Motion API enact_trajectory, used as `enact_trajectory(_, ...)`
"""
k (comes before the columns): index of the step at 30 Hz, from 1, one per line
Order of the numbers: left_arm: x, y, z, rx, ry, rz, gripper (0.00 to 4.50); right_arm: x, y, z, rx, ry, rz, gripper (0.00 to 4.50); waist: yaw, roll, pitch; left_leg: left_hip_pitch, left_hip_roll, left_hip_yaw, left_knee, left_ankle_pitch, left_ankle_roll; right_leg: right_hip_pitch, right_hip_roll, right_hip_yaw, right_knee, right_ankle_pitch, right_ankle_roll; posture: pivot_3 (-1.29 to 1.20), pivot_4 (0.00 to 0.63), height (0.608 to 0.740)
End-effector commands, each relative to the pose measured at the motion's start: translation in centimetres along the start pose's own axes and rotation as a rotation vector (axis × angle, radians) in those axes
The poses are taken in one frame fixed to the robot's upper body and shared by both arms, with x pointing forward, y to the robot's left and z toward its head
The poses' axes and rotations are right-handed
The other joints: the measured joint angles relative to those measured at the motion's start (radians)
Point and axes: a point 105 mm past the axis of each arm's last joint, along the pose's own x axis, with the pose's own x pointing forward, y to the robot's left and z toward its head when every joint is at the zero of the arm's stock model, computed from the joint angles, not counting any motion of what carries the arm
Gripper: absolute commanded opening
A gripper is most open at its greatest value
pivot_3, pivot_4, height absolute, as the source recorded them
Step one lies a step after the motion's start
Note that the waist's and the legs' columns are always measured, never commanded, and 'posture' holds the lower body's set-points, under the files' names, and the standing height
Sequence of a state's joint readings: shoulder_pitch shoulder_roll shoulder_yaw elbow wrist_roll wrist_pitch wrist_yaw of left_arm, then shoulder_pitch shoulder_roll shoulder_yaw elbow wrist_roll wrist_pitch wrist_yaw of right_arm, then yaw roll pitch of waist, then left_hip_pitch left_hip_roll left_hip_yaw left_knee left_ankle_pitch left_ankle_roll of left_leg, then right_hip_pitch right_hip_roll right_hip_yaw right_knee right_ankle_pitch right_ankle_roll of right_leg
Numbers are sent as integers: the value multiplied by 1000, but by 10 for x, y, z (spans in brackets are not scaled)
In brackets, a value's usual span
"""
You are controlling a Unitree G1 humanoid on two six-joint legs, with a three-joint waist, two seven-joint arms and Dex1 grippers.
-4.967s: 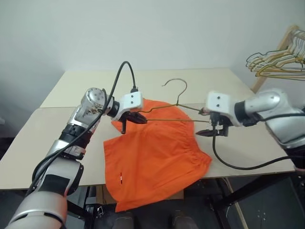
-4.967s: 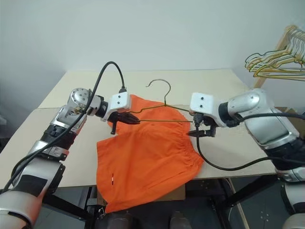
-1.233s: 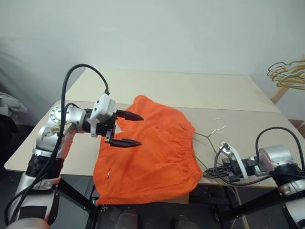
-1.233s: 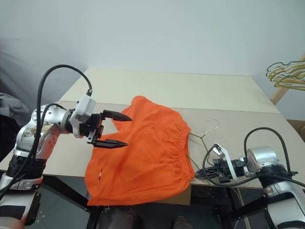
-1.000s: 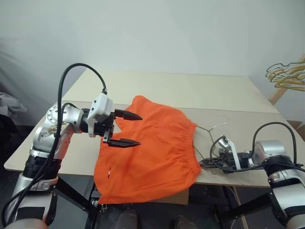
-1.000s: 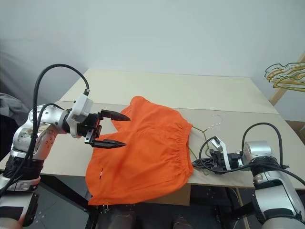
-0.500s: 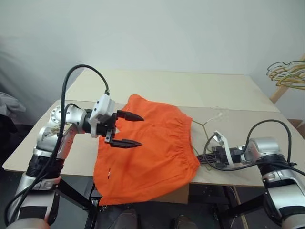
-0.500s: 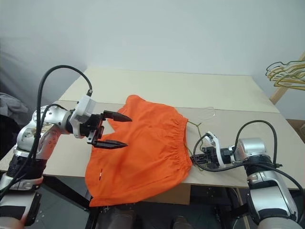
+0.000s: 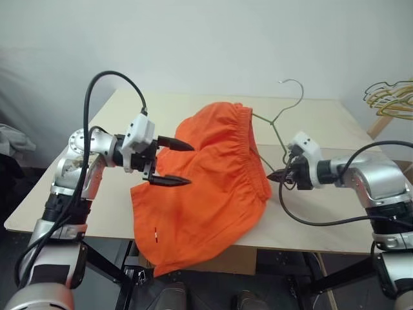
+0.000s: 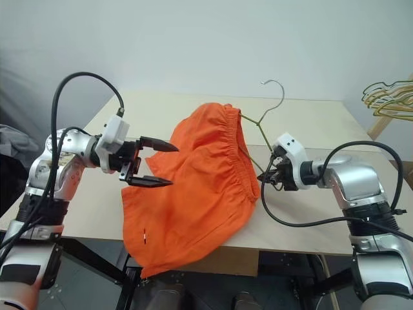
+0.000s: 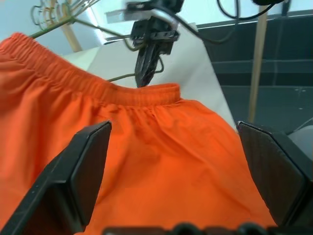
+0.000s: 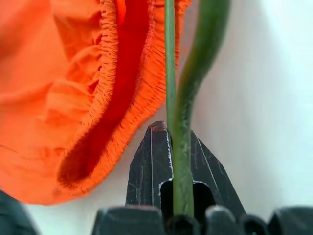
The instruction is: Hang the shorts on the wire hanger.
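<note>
- The shorts (image 9: 206, 174) are lying on the desk, the gathered waistband riding high at the rear and the fabric draping down toward the front of the desk (image 9: 310, 216).
- The lower hem is spilling over the desk's front edge, a tiny white mark (image 9: 155, 234) showing near that hem.
- The wire hanger is standing tilted above the desk, its hook (image 9: 293, 87) pointing up in front of the wall, the wire running into the waistband.
- The right tool (image 9: 276, 175) is pinching the wire hanger's lower wire, fingers closed tight on it; the right wrist view is showing the green wire (image 12: 182, 147) sitting between the black fingers.
- The right arm is reaching in from the right, forearm roughly level, tool pointing toward the shorts' right edge.
- The left tool (image 9: 173, 163) is hovering at the shorts' left side, fingers spread wide, holding nothing, the tips over the orange fabric.
- The left arm is bending at the elbow and pointing right across the desk.
- Bare desk is lying open behind the shorts and to the right of them.
- A bunch of yellowish hangers (image 9: 389, 97) is sitting well off at the far right edge.
</note>
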State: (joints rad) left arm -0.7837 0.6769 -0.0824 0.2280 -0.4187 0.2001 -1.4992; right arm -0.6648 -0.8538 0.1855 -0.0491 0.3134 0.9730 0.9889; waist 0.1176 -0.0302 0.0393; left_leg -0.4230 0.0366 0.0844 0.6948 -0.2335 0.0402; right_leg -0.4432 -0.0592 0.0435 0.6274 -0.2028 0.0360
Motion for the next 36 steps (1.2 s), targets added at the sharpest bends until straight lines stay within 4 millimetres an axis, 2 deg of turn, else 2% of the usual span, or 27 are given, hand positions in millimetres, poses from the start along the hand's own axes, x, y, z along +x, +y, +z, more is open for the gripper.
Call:
enact_trajectory(1,-13,22,19,119,21,48,4466,-10,12,30,-246,-17,-22,0,-3,0,0,-1,0,0,0,0,0,0,0,0,0,0,0,124,0,740)
enact_trajectory(7,-29,45,32,254,116,43,4466,-10,32,39,-395,52,42,0,-24,0,0,-2,-1,0,0,0,0,-1,0,0,-1,3,-5,98,0,740)
enact_trajectory(13,-12,59,21,354,225,-11,4466,-11,47,45,-463,143,122,0,-41,0,0,-2,0,1,1,0,0,-2,-1,0,0,3,-5,74,0,740)
enact_trajectory(20,10,51,-13,384,411,-188,4466,-13,47,50,-467,216,141,0,-69,0,0,-9,0,2,3,0,0,-11,-1,1,3,4,-6,35,0,740)
enact_trajectory(23,16,49,-18,373,429,-224,4466,-13,46,52,-439,235,142,0,-80,0,0,-13,0,2,3,0,0,-15,-1,1,5,8,-1,25,0,740)
enact_trajectory(30,21,47,-28,373,481,-267,4466,-15,48,57,-399,241,167,0,-100,0,0,-14,0,2,4,0,0,-16,-1,1,4,8,-1,16,0,740)
enact_trajectory(33,24,50,-28,360,474,-240,3851,-15,50,58,-397,244,177,0,-104,0,0,-14,0,2,5,0,0,-16,-1,1,5,8,-1,13,0,740)
enact_trajectory(36,27,53,-24,339,441,-220,2929,-15,51,58,-398,246,180,0,-107,0,0,-15,0,2,6,0,0,-16,-1,1,6,8,-1,13,0,740)
